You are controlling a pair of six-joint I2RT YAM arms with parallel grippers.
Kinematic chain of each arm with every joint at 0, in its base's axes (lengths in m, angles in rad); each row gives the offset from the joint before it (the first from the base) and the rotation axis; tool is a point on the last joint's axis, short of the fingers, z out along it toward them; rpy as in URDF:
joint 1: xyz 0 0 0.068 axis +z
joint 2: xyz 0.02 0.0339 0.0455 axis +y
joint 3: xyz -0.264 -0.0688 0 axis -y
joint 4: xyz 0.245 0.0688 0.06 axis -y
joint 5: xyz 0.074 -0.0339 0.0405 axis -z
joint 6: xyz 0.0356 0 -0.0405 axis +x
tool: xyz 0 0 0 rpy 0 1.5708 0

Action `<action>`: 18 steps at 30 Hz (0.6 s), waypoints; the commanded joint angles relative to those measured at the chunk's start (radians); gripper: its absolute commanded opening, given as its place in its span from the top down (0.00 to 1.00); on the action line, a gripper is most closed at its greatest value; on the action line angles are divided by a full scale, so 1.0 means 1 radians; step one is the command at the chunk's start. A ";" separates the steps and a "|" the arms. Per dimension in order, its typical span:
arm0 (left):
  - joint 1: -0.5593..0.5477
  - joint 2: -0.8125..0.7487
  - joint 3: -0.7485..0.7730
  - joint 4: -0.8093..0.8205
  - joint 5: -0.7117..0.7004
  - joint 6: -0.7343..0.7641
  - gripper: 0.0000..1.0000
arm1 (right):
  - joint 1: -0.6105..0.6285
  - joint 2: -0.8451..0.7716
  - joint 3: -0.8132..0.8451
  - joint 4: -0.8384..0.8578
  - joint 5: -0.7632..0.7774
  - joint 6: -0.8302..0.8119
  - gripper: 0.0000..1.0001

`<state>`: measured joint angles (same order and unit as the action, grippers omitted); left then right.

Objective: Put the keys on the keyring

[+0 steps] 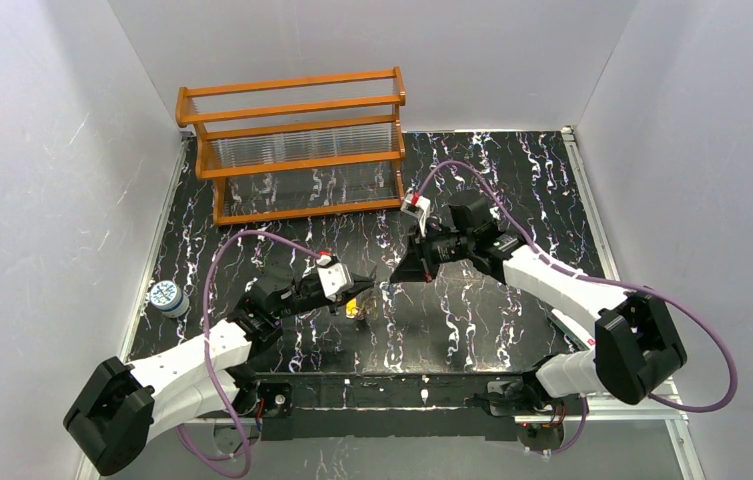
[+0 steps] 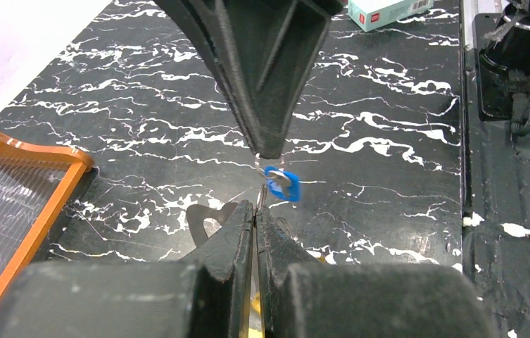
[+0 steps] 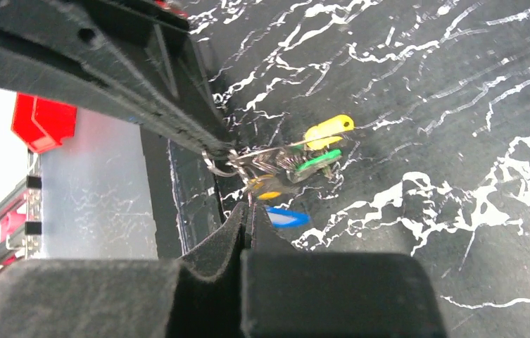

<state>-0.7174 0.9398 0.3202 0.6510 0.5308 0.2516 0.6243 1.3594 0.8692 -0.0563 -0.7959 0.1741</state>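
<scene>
Keys: four (one blue); rack: one.

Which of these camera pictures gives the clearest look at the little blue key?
The left wrist view: the blue key sits mid-frame, close, sharp and unobstructed. The right wrist view shows just a small blue sliver, lower in the frame. In the top external view it is too small to make out.
</scene>
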 commanded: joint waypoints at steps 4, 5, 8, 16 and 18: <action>-0.006 -0.019 -0.012 0.115 -0.023 -0.054 1.00 | 0.056 -0.075 -0.007 0.071 -0.067 -0.100 0.99; -0.006 -0.019 -0.012 0.115 -0.021 -0.055 1.00 | 0.065 -0.074 -0.005 0.072 -0.058 -0.102 0.99; -0.007 -0.017 -0.012 0.114 -0.010 -0.059 1.00 | 0.089 -0.071 0.007 0.067 -0.028 -0.107 0.99; -0.008 -0.015 -0.012 0.114 0.004 -0.067 1.00 | 0.119 -0.084 0.026 0.071 0.056 -0.110 0.99; -0.009 -0.014 -0.012 0.114 0.007 -0.069 1.00 | 0.124 -0.088 0.030 0.072 0.063 -0.111 0.99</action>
<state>-0.7177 0.9398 0.3164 0.7109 0.5171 0.1902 0.7361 1.3029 0.8642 -0.0235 -0.7658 0.0853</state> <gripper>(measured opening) 0.013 0.030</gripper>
